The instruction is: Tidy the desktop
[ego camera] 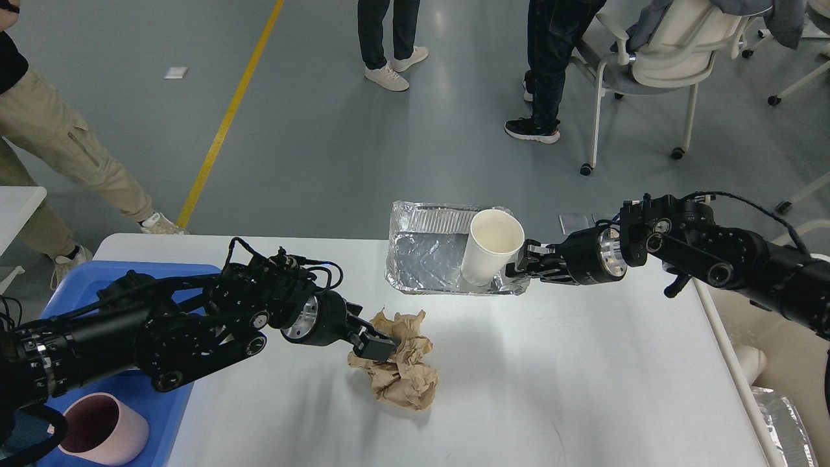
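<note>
no readable text, labels, or signs
</note>
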Controlling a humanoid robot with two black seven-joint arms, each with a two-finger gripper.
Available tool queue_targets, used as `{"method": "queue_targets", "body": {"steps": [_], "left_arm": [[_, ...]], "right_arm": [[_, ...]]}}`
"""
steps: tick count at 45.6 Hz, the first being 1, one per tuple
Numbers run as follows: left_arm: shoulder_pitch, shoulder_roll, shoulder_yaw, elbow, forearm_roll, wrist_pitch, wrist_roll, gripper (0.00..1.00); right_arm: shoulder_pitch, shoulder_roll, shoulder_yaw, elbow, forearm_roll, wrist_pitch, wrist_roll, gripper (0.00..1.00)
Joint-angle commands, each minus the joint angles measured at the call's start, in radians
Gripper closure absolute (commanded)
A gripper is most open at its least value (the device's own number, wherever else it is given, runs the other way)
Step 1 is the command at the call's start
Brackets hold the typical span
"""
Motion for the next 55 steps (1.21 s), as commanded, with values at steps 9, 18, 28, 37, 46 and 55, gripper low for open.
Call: {"method": "queue_targets", "body": {"steps": [9,18,28,37,46,55], "left_arm": [[0.019,-0.102,0.009,0.124,-0.001,0.015,-0.014,0.03],[0.039,-0.134,0.01,0.153,0.0,0.022,-0.097,0.03],[0.05,-0.123,0.024,0.164,0.048,0.08,-0.174,0.24],[0.053,-0.11,0.033,0.167,0.128,0.094,-0.254,0.62],[0.056,-0.054,0.046,0.167,0.129,0.094,-0.312,0.97],[0.053,-0.014,0.044,0.167,0.131,0.1,-0.358,1.0]], "right_arm": [[0.002,-0.018,0.003,0.022,0.0,-0.001,0.0,1.0],[0.001,-0.024,0.003,0.028,0.0,-0.001,0.0,1.0],[0.001,-0.025,0.003,0.036,0.002,-0.005,0.0,1.0],[0.001,-0.033,0.003,0.036,0.002,-0.005,0.0,1.0],[-0.001,-0.033,0.003,0.037,0.002,-0.009,0.0,1.0],[-0.004,-0.031,0.003,0.036,0.002,-0.009,0.0,1.0]]}}
